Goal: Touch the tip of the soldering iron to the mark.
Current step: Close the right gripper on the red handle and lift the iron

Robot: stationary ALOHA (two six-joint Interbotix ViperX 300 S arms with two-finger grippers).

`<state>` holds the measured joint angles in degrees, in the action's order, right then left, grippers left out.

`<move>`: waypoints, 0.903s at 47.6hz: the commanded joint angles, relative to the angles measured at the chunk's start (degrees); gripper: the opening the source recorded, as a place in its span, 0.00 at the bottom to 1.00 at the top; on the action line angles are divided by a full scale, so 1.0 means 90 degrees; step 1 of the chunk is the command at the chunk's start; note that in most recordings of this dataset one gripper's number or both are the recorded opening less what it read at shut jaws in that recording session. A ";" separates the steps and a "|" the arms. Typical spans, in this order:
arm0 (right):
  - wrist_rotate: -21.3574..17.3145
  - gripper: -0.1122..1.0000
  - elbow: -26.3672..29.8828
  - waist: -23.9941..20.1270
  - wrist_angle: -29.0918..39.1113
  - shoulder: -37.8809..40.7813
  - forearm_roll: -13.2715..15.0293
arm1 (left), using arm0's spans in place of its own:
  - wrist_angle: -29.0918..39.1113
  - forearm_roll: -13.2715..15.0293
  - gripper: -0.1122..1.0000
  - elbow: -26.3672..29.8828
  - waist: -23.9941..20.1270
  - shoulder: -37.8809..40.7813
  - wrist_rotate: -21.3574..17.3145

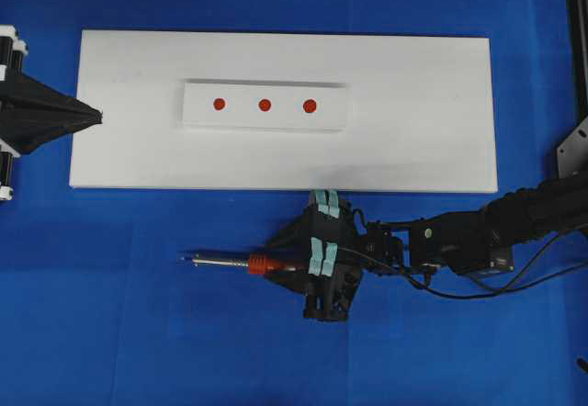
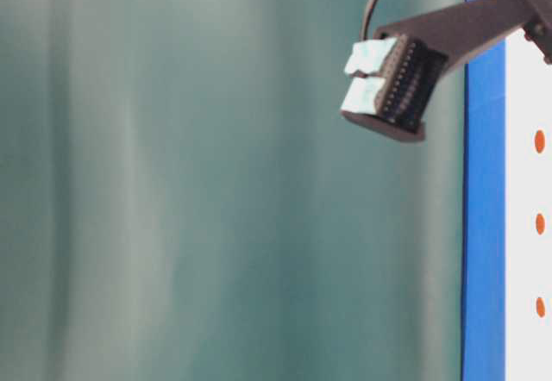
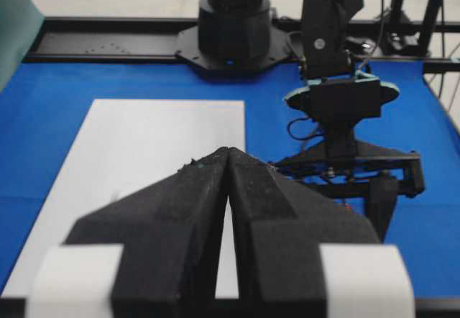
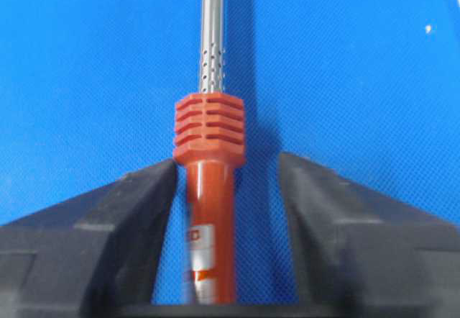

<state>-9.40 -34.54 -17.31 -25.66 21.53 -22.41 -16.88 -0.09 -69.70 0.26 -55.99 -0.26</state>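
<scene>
The soldering iron point(image 1: 239, 262) lies on the blue cloth in front of the white board, its tip point(image 1: 184, 259) pointing left. Its orange-red handle point(image 4: 210, 188) sits between the fingers of my right gripper point(image 1: 285, 261), which is open point(image 4: 226, 161) with blue cloth showing on both sides of the handle. Three red dots sit in a row on a white strip point(image 1: 197, 117). The rightmost dot, the mark point(image 1: 310, 106), looks slightly the largest. My left gripper point(image 1: 99, 115) is shut and empty at the board's left edge, also seen in the left wrist view point(image 3: 228, 150).
The white board point(image 1: 413, 149) lies across the middle of the blue cloth point(image 1: 138, 332). The iron's black cord point(image 1: 459, 291) trails right under the right arm. A black frame point(image 1: 577, 57) stands at the right edge. The table-level view shows a taped finger point(image 2: 371, 75) and the dots' edge.
</scene>
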 commanded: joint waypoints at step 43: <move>0.0957 0.16 0.0244 0.0264 0.2305 -0.2070 0.0137 | -0.0059 -0.0010 0.10 0.0068 0.0000 0.0020 -0.0010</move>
<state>-1.76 -34.10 -15.38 -7.73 7.73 -21.36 -16.88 -0.09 -69.70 0.26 -55.99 -0.44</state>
